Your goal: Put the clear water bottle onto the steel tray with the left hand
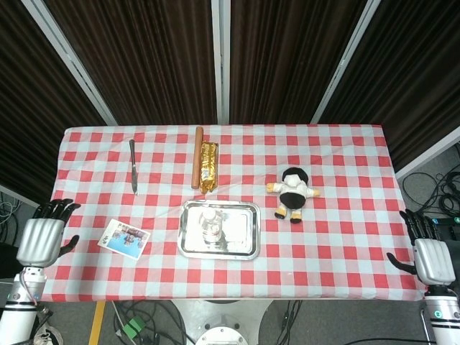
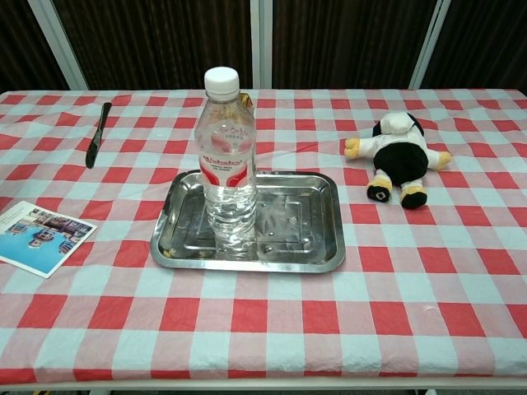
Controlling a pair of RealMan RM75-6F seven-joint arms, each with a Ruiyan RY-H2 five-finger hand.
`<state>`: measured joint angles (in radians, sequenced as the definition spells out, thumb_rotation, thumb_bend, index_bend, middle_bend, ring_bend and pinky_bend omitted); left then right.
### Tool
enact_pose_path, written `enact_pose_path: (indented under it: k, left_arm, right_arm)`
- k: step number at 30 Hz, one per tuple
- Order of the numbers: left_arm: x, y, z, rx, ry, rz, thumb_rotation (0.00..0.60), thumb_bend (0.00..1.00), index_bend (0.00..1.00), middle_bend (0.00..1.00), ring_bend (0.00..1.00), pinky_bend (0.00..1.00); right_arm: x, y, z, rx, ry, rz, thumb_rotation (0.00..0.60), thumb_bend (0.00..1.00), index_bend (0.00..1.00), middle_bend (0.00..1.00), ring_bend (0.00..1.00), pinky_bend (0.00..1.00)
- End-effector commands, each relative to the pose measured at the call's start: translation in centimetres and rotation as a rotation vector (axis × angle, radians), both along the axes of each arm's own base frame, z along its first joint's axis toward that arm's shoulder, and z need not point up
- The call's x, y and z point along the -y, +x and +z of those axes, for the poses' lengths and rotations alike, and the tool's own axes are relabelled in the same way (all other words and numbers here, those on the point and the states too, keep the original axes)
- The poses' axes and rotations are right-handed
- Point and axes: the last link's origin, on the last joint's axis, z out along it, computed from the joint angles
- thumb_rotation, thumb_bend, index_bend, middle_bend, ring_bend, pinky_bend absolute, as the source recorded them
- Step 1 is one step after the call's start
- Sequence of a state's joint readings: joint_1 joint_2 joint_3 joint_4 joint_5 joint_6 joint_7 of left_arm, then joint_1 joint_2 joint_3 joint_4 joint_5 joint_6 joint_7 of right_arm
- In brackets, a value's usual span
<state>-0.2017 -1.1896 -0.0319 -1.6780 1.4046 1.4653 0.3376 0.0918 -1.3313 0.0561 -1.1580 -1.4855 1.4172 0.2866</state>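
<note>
Tabletop (image 1: 345, 237), red-and-white check cloth, carries everything. Steel tray (image 2: 300, 247) near the front centre. Clear water bottle (image 2: 228, 164) stands upright on the tray's left half, cap on, nothing touching it. Placement looks done. Left hand (image 1: 42, 241) off the tabletop's left edge, holding nothing, fingers apart. Right hand (image 1: 431, 260) off the right edge, likewise empty with fingers apart. Smaller items: plush toy (image 2: 399, 160) right of the tray, photo card (image 2: 37, 234) left of it, knife (image 2: 96, 133) far left. Step in hand, by my reading: park the left arm wide and low, well clear of the tall bottle, which would tip easily.
</note>
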Motion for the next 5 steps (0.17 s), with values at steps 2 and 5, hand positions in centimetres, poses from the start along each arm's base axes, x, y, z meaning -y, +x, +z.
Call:
enact_pose_path:
  k: [2,5]
  left_arm:
    - [1.16,-0.92,0.24,-0.002,0.010,0.015,0.600,0.22,0.32,0.30,0.21,0.23]
    - [1.48,-1.26,0.30,0.012,0.015,0.029,0.600,0.22,0.32,0.30,0.21,0.23]
  right_arm:
    - [0.02,0.07,0.07,0.000,-0.004,0.003,0.600,0.15,0.07,0.05,0.00,0.00]
    - [-0.03,-0.02,-0.02,-0.003,0.002,-0.001,0.600,0.15,0.07,0.05,0.00,0.00]
